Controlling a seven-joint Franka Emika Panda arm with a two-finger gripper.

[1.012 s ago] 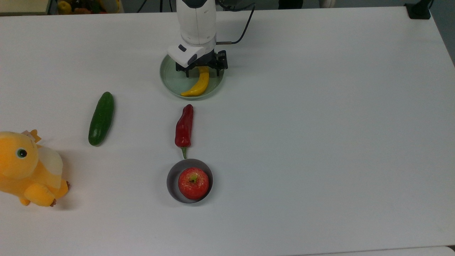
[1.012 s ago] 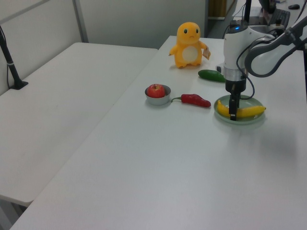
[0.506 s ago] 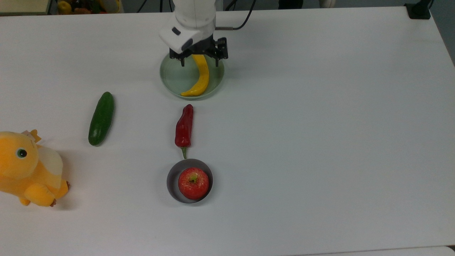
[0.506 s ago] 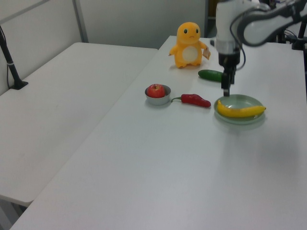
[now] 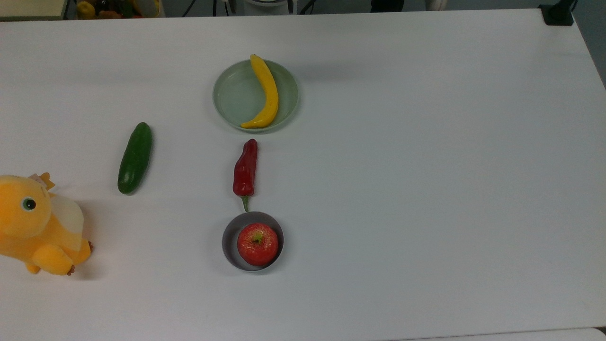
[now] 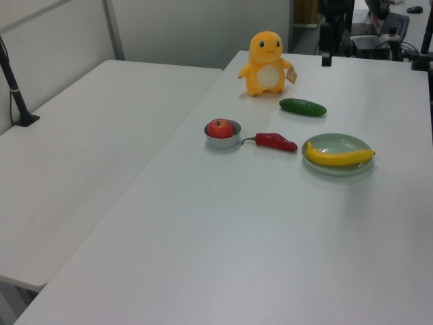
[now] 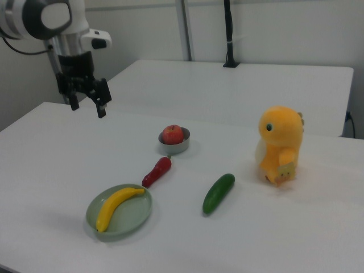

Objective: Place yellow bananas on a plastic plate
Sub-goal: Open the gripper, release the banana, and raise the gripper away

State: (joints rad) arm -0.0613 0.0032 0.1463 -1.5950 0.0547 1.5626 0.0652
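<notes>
Up and away I have gone since a moment ago, and now my gripper hangs high in the upper left of the right view, well apart from the food. My two black fingers stand wide and hold nothing.

The yellow banana is long, smooth and curved with pointy ends. It lies on the round pale green plate, near the top middle of the top view, with one tip poking over the raised rim.

Just below the plate lies a shiny red chili pepper. Its green stem points at a small grey bowl with a red apple in it. A dark green cucumber lies left of the pepper. A soft orange plush toy sits at the left edge. All of it rests on a plain white table.
</notes>
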